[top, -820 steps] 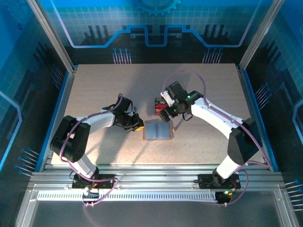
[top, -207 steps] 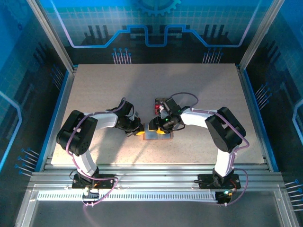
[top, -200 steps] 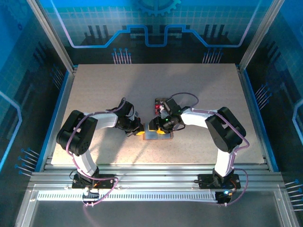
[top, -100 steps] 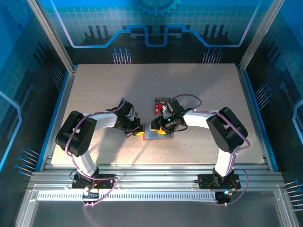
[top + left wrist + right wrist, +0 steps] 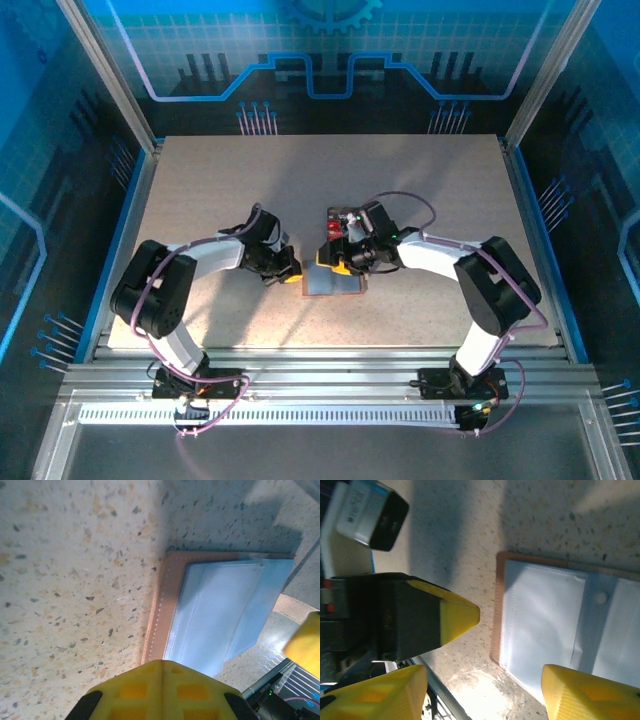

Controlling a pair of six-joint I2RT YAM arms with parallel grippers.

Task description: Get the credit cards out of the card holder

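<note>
Top external view showed one card holder [image 5: 340,285] lying spread open on the speckled table [image 5: 200,180], between two grippers. The left gripper [image 5: 292,272] sat at the holder's left edge with its jaws closed together, gripping nothing that could be seen. The right gripper [image 5: 335,262] hung over the holder's far edge. Just behind it lay the credit cards [image 5: 338,222] as a small red and dark patch on the table, outside the holder; their number could not be counted.

From the left wrist, the holder [image 5: 220,615] showed two grey inner panels inside a brown stitched rim.

From the right wrist, the right gripper [image 5: 482,677] had its two yellow fingers [image 5: 375,695] spread wide, with nothing between them, above the holder's [image 5: 545,625] corner. The left gripper's one visible yellow tip [image 5: 457,617] sat just beside that corner.
</note>
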